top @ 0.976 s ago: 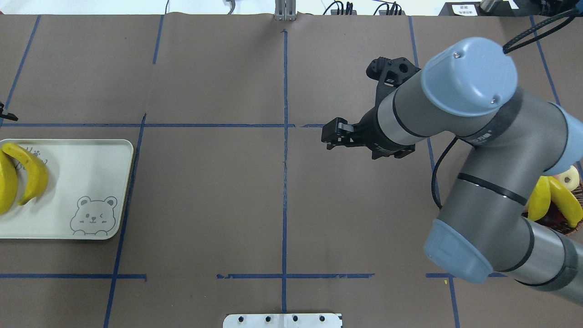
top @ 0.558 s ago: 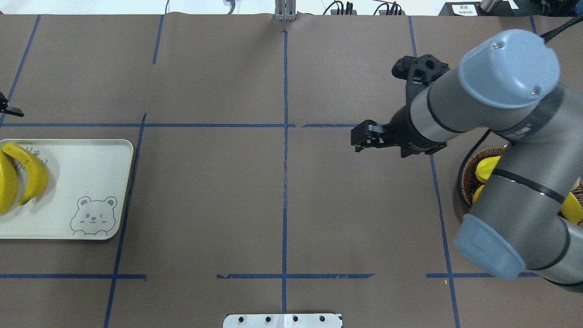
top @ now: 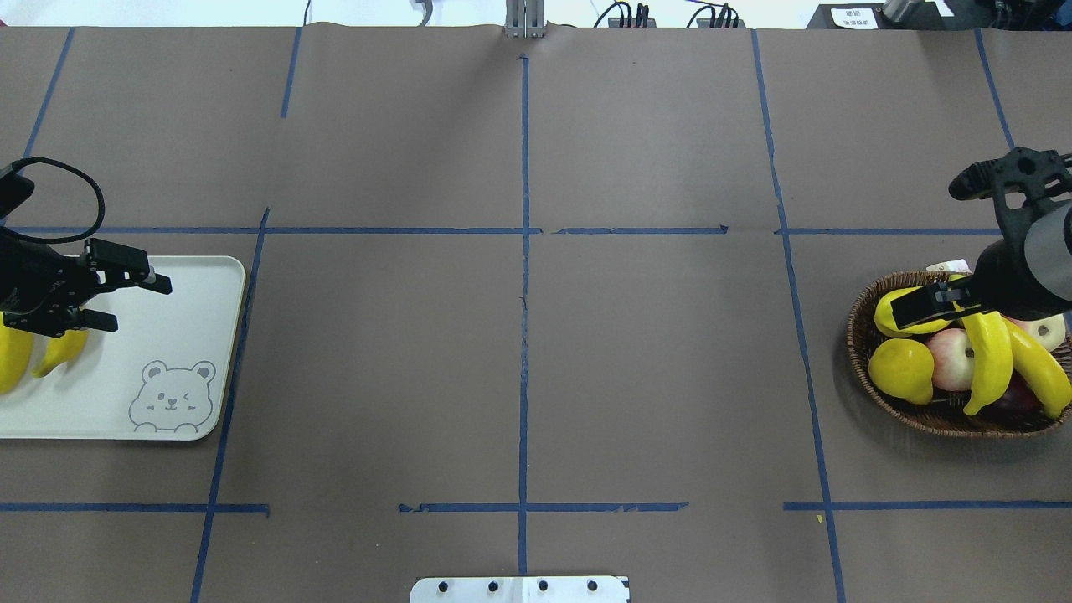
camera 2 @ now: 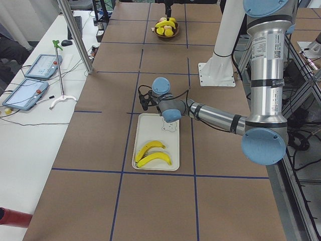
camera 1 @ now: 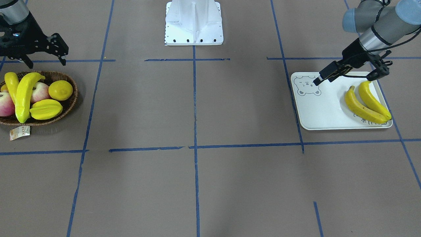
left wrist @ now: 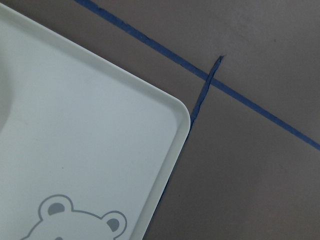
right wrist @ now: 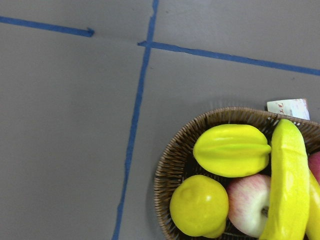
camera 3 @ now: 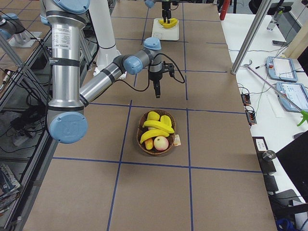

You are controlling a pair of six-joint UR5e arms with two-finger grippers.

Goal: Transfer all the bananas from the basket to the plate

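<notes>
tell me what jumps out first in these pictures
The wicker basket at the robot's right end catches the eye first, heaped with bright fruit: two yellow bananas lying over apples, a lemon and a starfruit. At the opposite end two more bananas lie side by side on the pale bear-print plate. Each arm's tool hangs close by, the right tool near the basket, the left tool by the plate.
</notes>
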